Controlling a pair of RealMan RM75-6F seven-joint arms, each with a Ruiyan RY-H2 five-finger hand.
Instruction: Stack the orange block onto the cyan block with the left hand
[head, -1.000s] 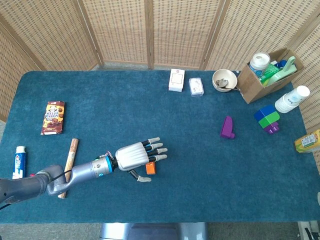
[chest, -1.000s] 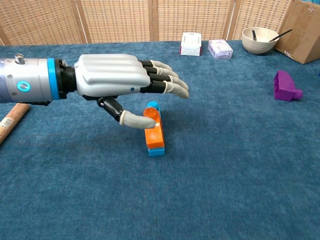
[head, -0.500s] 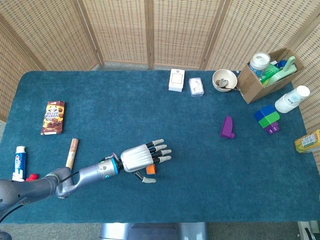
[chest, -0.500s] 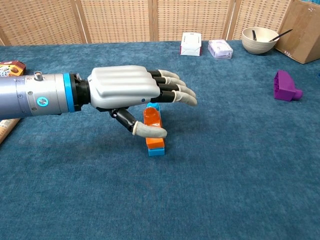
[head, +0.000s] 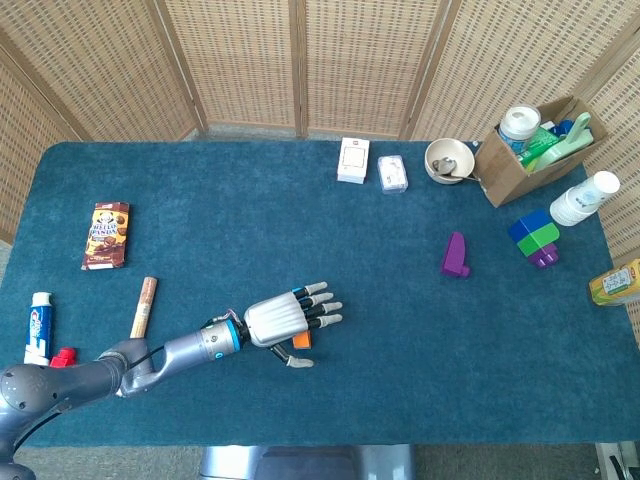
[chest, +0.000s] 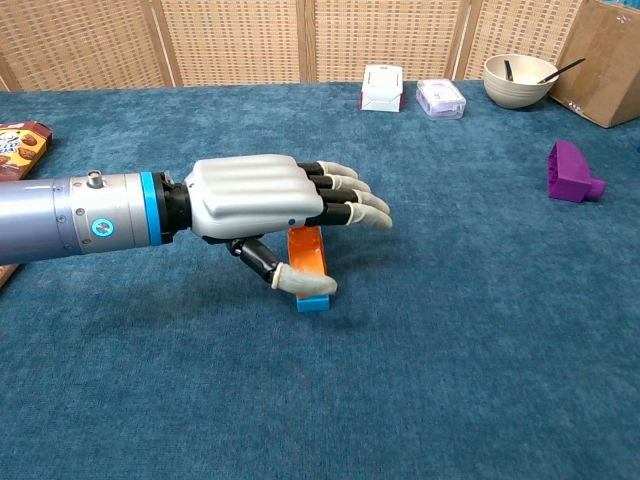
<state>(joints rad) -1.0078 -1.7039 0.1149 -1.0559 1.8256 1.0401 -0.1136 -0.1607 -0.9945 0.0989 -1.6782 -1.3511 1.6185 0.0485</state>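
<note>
The orange block (chest: 308, 250) lies on top of the cyan block (chest: 315, 303) on the blue cloth, near the table's front. My left hand (chest: 265, 200) hovers palm down right over them, fingers stretched out flat above the orange block. Its thumb curls low in front of the stack, at the cyan block's edge. Nothing is gripped. In the head view the left hand (head: 285, 317) covers most of the orange block (head: 301, 341); whether the palm touches it I cannot tell. My right hand shows in neither view.
A purple block (head: 454, 255) lies to the right, with a blue-green block stack (head: 533, 236) beyond it. A cardboard box (head: 520, 160), a bowl (head: 447, 160) and two small white boxes (head: 353, 160) stand at the back. A wooden stick (head: 143, 306) and snack packet (head: 105, 235) lie left.
The left hand has sunk lower over the stacked blocks and shifted slightly right. Its thumb has dropped from the orange block's top to the front of the stack.
</note>
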